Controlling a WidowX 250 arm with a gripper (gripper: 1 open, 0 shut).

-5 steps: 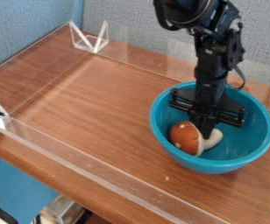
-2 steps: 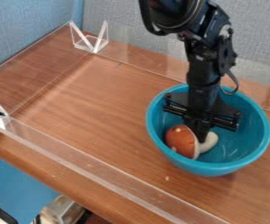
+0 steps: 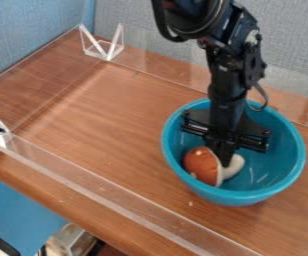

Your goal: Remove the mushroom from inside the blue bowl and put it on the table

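Shifted since the earlier frames: blue bowl and its contents, slid a little leftward and toward the camera along with my arm, my gripper remaining down inside it throughout. Item, table: reddish-brown wood grain, the largest thing present, bare across its whole left and centre; ample room there for a set-down. Item, clear acrylic walls: a low one along the near edge, another along the far edge, with clear corner brackets at the far left; these bound my travel and call for a lift high enough to clear them if I swing wide. Item, blue bowl: deep, glossy, smooth-sided, sitting at the right end of the table near the far wall; its rim is the first edge I must clear. Item, my gripper: pointing straight down, jaws closed almost fully, tips at the cream stem of the mushroom; I judge a grip on the stem, though the pinch itself is partly hidden by my own fingers. Item, mushroom: cap reddish-brown, lying tipped toward the bowl's left inner side, still inside the bowl. Step in hand, by my judgement: grasp made, extraction not begun. Next move calls for a straight rise above the rim, then travel left over the bare wood.
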